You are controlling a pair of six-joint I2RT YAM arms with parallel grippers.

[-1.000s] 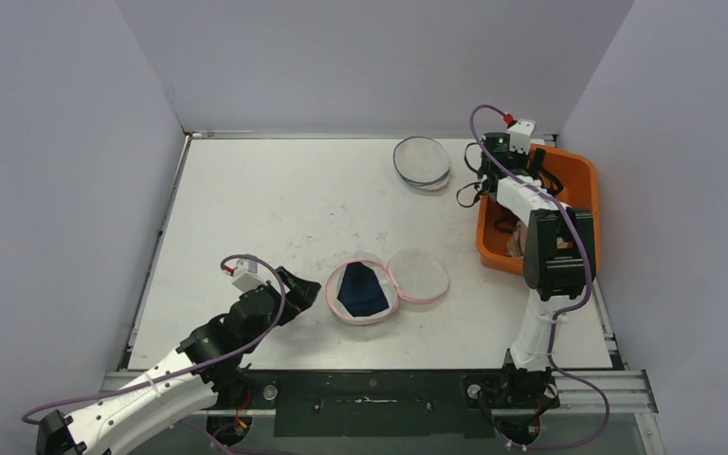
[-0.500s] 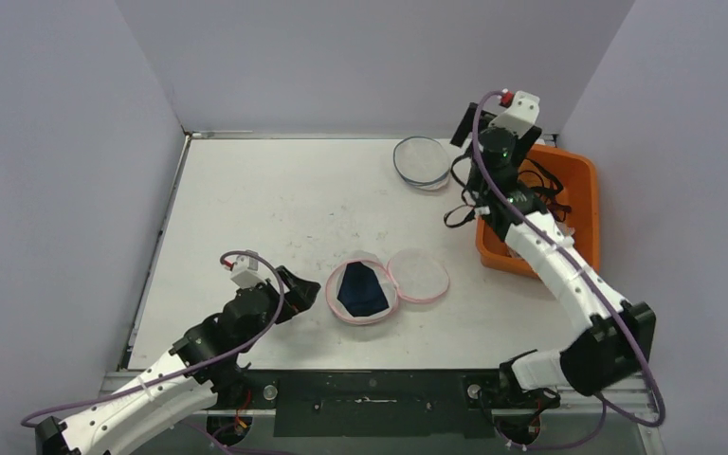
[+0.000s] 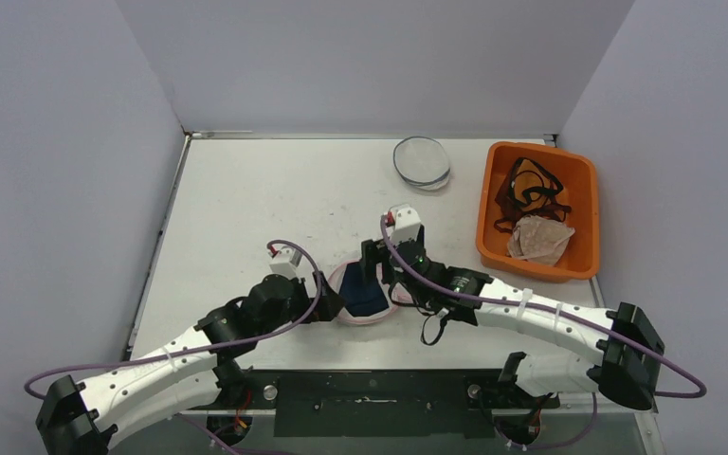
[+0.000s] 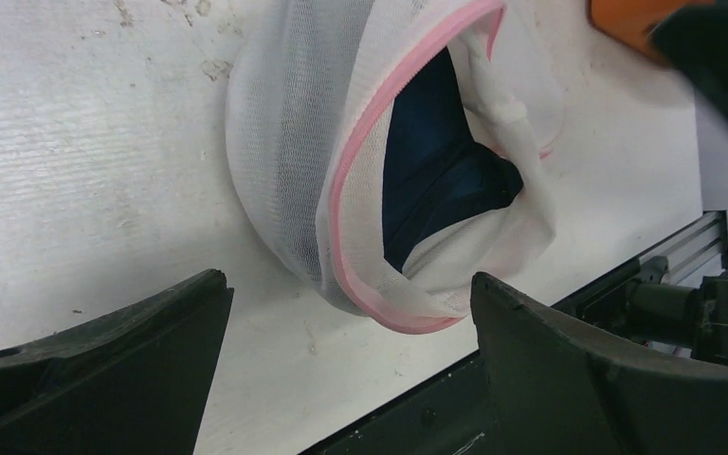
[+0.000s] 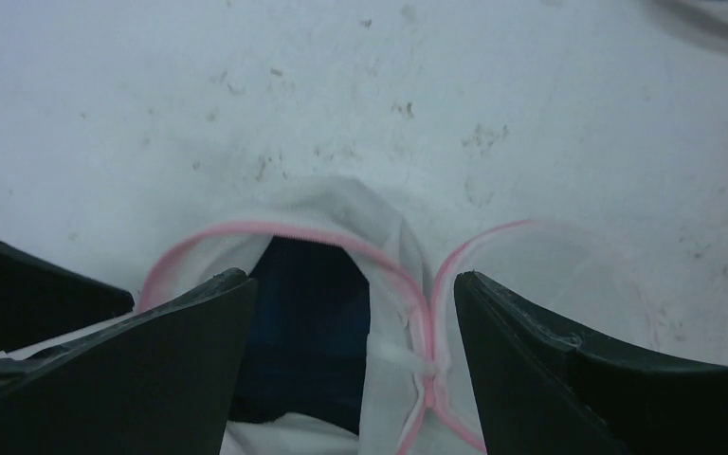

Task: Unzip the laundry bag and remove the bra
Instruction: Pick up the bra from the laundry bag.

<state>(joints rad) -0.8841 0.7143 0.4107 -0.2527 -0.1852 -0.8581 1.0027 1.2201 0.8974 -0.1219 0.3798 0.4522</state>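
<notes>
The left arm (image 3: 156,365) lies low and long, reaching from its base toward the middle. The left claw (image 3: 328,298) is wide open, and its two dark fingers (image 4: 104,370) are far apart and point forward. The right arm (image 3: 540,315) bends at the elbow and reaches to the left, low too. The right claw (image 3: 382,270) is open and tipped down, its fingers spread wide. The two claws are close together, facing each other.

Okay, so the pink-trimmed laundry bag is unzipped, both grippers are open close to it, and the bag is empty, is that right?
Not quite: the laundry bag is not empty. The left wrist view shows a dark blue garment inside its opening. The rest holds: the bag is unzipped, and the left gripper and the right gripper are open close to it.
</notes>
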